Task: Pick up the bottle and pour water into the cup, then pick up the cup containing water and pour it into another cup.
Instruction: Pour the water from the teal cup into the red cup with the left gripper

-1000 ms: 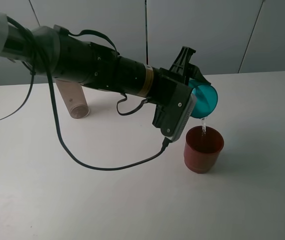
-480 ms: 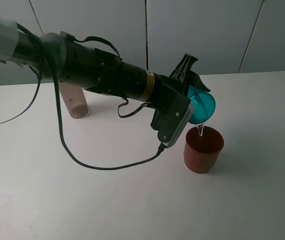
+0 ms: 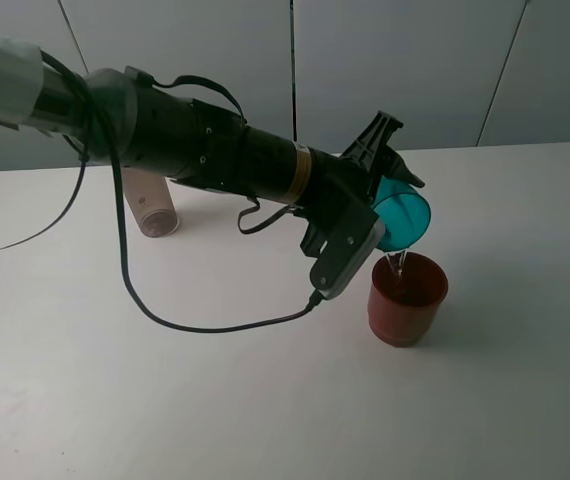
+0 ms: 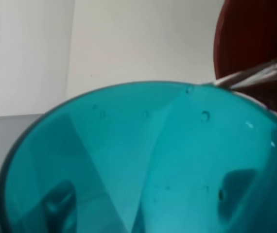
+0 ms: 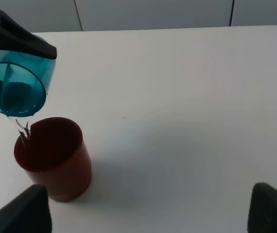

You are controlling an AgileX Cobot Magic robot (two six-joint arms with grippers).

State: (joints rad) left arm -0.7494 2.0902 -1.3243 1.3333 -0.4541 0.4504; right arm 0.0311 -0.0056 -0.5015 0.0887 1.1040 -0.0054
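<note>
Pouring from the teal tumbler (image 3: 403, 218), the left end effector (image 3: 393, 165) is clamped on its body, tipped just above the red-brown cup (image 3: 406, 298) on the surface (image 3: 215, 400) — a thin stream falls near the rim, so slight drift could spill water outside.

No readable text, label or number shows anywhere.

The black left arm (image 3: 215, 155) hides most of the tall smoky grey-brown plastic bottle (image 3: 150, 205) behind it, base end showing.
</note>
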